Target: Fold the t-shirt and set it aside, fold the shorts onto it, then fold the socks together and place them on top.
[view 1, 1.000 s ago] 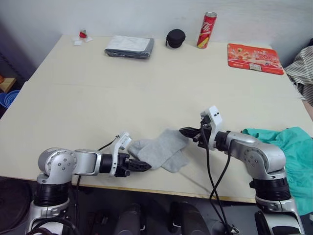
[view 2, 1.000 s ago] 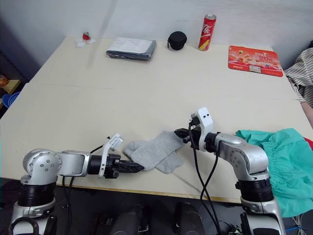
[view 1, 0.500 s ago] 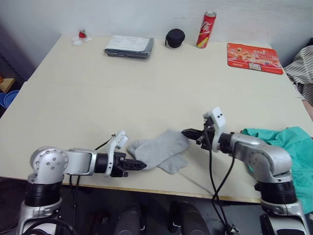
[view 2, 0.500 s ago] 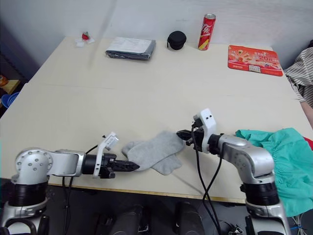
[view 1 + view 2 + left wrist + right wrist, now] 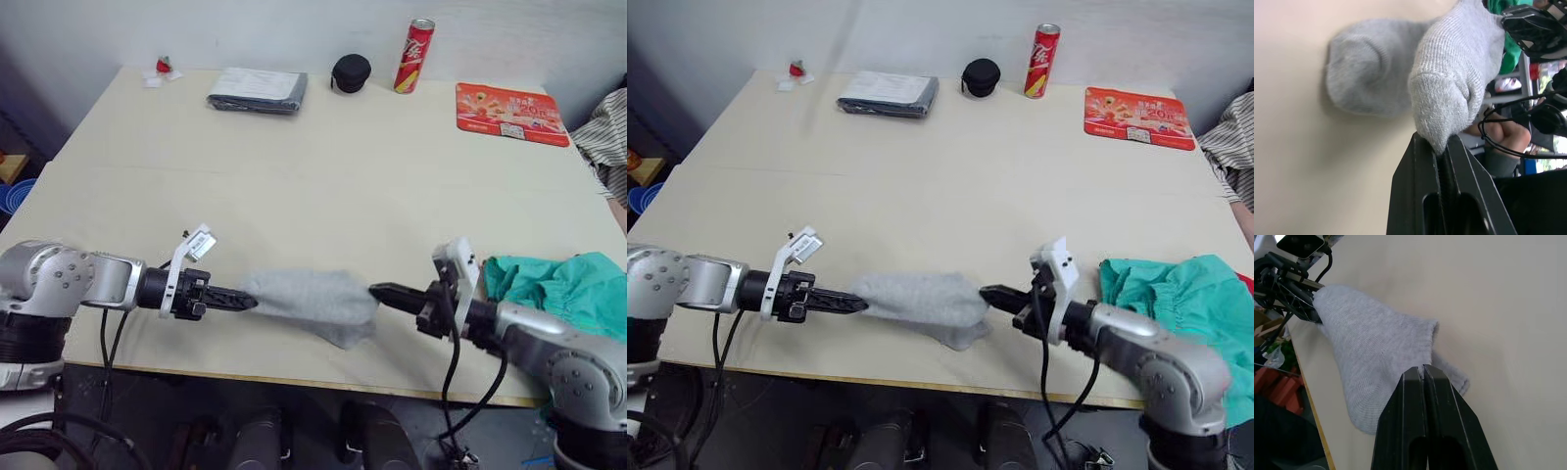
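The light-grey socks [image 5: 309, 300] lie near the table's front edge. One is stretched between my two grippers, and the other peeks out beneath it [image 5: 345, 335]. My left gripper [image 5: 245, 303] is shut on the toe end of the upper sock [image 5: 1442, 105]. At the opposite end, my right gripper [image 5: 377, 294] is shut on the cuff edge [image 5: 1420, 340]. The teal-green shorts [image 5: 558, 290] lie bunched at the right front of the table, beside my right arm. A sliver of the red t-shirt [image 5: 1246, 284] shows under them at the right edge.
Along the table's far edge sit a folded grey cloth [image 5: 258, 91], a round black case [image 5: 351, 72], a red can [image 5: 418, 57] and a red printed mat [image 5: 509, 114]. A small red-and-white item [image 5: 160, 70] lies at the far left corner. Striped fabric [image 5: 602, 137] hangs at the right.
Both grippers have moved apart and up a little. The sock that lay loosely crossed between them is now drawn out straight.
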Available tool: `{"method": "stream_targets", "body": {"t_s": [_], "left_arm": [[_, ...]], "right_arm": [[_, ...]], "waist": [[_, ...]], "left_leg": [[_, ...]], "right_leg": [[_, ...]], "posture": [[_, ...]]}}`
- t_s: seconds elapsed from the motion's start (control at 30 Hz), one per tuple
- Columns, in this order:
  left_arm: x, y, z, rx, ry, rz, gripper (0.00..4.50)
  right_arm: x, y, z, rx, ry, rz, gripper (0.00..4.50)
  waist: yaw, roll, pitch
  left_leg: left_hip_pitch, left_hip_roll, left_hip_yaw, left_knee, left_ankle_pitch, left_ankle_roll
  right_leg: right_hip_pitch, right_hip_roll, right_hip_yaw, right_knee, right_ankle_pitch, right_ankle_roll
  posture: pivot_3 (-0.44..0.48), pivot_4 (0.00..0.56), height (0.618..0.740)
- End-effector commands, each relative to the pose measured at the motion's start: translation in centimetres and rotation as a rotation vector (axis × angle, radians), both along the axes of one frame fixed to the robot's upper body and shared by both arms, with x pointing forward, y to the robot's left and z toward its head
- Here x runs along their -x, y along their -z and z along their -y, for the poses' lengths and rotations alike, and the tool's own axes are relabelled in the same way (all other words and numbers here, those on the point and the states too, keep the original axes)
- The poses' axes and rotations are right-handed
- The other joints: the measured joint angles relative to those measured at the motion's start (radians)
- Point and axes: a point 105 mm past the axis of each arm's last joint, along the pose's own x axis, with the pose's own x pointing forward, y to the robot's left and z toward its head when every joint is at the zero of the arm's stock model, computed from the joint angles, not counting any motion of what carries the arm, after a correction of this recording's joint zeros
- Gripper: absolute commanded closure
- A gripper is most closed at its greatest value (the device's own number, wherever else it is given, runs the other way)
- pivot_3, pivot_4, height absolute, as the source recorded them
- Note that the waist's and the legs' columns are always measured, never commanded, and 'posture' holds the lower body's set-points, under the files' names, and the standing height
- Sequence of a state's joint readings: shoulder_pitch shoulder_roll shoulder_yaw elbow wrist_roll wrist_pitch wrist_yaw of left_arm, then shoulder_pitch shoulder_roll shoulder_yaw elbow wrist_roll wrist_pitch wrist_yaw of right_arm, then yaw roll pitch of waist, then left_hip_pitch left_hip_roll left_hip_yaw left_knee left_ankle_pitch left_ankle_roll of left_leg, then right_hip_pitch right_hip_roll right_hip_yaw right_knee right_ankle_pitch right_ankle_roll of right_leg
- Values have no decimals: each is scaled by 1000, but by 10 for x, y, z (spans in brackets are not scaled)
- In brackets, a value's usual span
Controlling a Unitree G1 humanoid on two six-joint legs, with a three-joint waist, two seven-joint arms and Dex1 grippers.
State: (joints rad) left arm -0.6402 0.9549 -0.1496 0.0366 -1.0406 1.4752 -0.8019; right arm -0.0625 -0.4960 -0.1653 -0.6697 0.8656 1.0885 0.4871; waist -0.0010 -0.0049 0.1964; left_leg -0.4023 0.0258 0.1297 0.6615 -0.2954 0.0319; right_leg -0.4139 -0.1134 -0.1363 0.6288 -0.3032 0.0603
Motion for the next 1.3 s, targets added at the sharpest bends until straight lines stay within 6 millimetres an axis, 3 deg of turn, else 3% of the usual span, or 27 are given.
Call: {"method": "stream_targets", "body": {"t_s": [0.03, 0.37, 0.9, 1.03, 1.23, 1.3], "left_arm": [[-11, 1, 2, -2, 46, 20, 4474], [-28, 5, 8, -5, 117, 22, 4474], [-35, 15, 13, -20, 149, 24, 4474], [-38, 14, 15, -1, 152, 75, 3533], [-44, 0, 0, 14, 96, 225, 1655], [-43, -10, -5, 39, 110, 335, 1650]], "right_arm": [[9, -3, -4, 21, 17, 133, 4500], [10, 3, 6, -4, 130, 230, 4500], [9, 26, 5, 53, 128, 184, 4500], [6, 28, 4, 17, 148, 179, 4500], [6, 14, 16, 59, 165, 284, 2506], [9, 7, 20, 76, 147, 328, 1861]], "waist": [[0, 0, 0], [-1, -3, 2], [0, -4, 2], [0, -4, 1], [-2, -4, 1], [-1, -4, 1]], "left_leg": [[0, 0, 1, 0, 0, 0], [0, 2, 2, 1, 1, 0], [0, 2, 3, 4, 1, 1], [0, 2, 2, 5, 1, 1], [0, 2, 2, 6, 1, 2], [0, 2, 2, 5, 1, 2]], "right_leg": [[0, 0, 1, 0, 0, 0], [-2, 3, 3, 2, 0, 0], [-2, 2, 4, 6, 0, 0], [-2, 2, 4, 7, 0, 0], [-2, 2, 4, 8, 0, 0], [-2, 2, 4, 8, 0, 0]], "posture": [[0, 150, 740], [0, 150, 740], [0, 150, 740], [0, 150, 740], [0, 150, 740], [0, 150, 740]]}}
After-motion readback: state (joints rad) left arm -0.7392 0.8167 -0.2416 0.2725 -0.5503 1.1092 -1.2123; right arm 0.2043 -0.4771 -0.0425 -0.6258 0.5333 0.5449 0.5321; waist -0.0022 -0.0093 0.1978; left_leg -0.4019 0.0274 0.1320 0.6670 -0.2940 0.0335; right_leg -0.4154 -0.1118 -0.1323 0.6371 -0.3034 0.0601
